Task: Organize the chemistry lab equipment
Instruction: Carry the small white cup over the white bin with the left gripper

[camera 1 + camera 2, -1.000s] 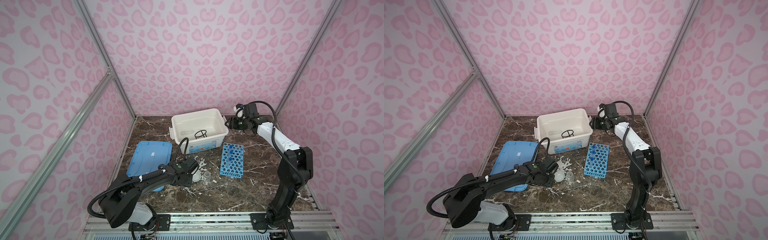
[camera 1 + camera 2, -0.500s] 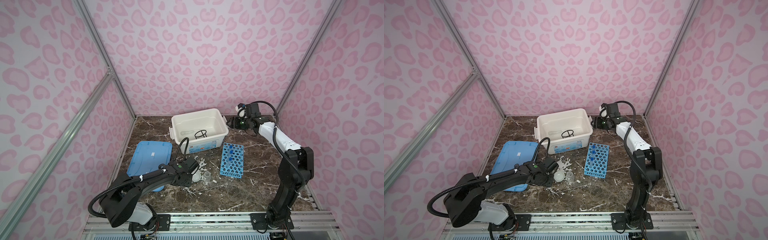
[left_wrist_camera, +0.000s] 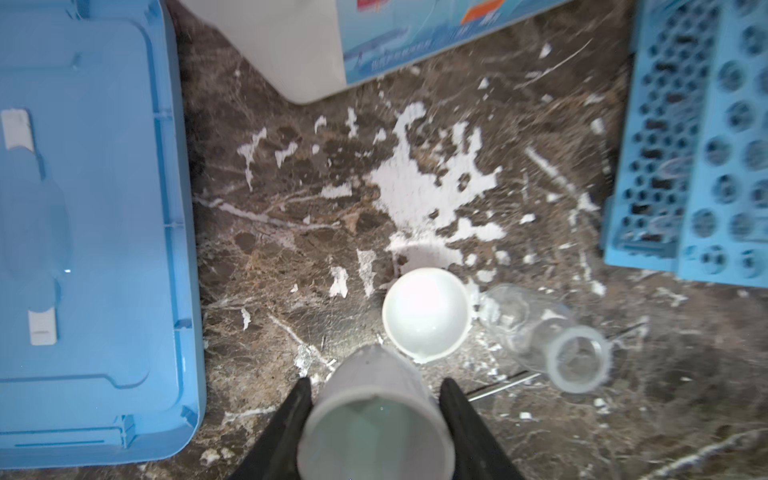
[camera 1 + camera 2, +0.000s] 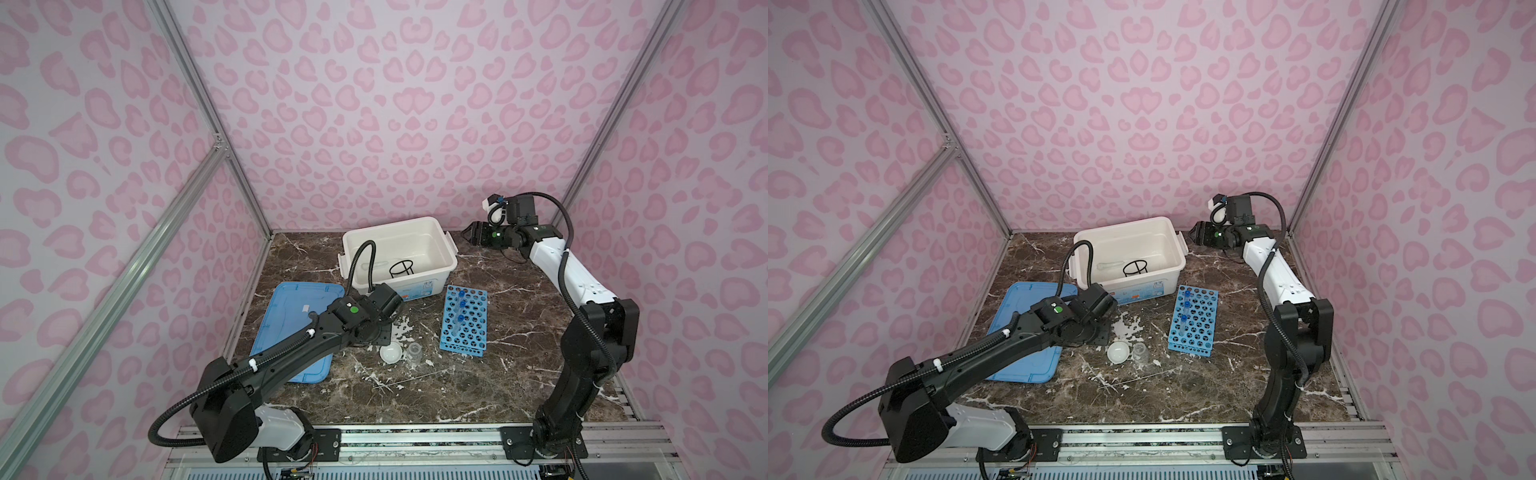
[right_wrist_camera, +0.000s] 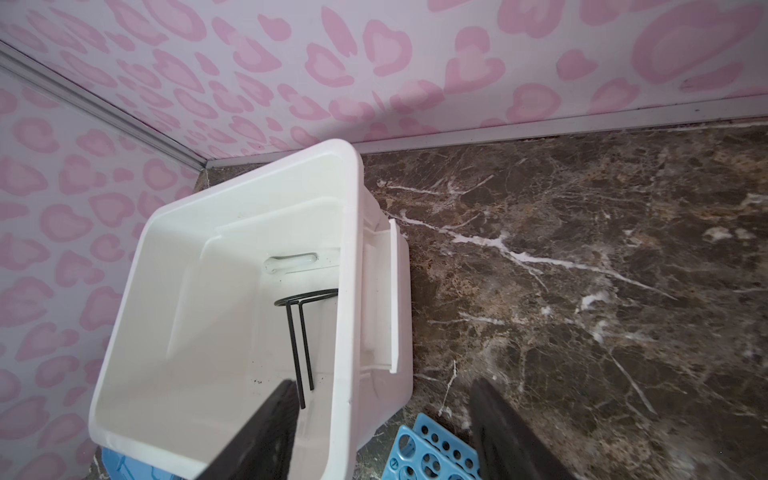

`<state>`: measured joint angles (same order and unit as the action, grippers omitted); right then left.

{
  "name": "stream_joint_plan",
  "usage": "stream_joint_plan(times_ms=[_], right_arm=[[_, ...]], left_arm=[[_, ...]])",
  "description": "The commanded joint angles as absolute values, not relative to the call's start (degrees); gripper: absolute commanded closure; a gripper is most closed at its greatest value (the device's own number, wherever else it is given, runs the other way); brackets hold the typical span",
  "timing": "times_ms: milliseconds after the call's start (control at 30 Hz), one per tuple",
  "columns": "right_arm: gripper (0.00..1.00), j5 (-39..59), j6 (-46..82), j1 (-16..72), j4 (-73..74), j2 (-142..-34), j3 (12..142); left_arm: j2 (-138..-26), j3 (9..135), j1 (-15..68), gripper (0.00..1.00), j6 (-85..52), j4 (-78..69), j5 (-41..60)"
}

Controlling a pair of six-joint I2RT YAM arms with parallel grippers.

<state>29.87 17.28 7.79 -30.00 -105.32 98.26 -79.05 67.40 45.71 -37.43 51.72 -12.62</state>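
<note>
Black-and-white arms (image 4: 291, 357), ribbed cables (image 4: 360, 259), green dots (image 4: 354, 309)

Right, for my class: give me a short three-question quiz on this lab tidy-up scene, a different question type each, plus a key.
1. True or false: the black wire ring stand sits inside the white storage box.
2. Fill in: the white shallow dish and the clear small beaker sit side by side on the ____.
3. The left gripper is closed on the: A) white shallow dish; B) white cup; C) clear small beaker.
Key: 1 true; 2 table; 3 B.
</note>
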Motion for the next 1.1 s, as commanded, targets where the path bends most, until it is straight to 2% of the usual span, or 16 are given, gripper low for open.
stream_joint_plan(times_ms=[0,333,533,833,1067], right_arm=[[0.33,34.25,18.16,7.60,-30.85,-105.62,99.46],[0.35,40.72,15.92,7.05,-32.55,-110.69,102.61],[0.36,41.31,16.57,7.02,-32.20,-112.50,102.04],[0.39,35.23,18.25,7.19,-32.78,-112.27,99.66],[0.40,30.01,19.06,8.69,-35.10,-112.54,100.77]], left_arm=[[-78.55,72.53,45.03,0.72,-38.62,58.33,-14.83],[-82.22,86.00,37.69,0.71,-36.92,58.78,-14.06],[-89.78,95.42,30.48,0.71,-30.72,56.55,-9.35],[-107.31,114.25,23.25,0.71,-20.21,58.76,-1.69],[-114.20,117.16,20.76,0.72,-15.82,57.92,2.47]])
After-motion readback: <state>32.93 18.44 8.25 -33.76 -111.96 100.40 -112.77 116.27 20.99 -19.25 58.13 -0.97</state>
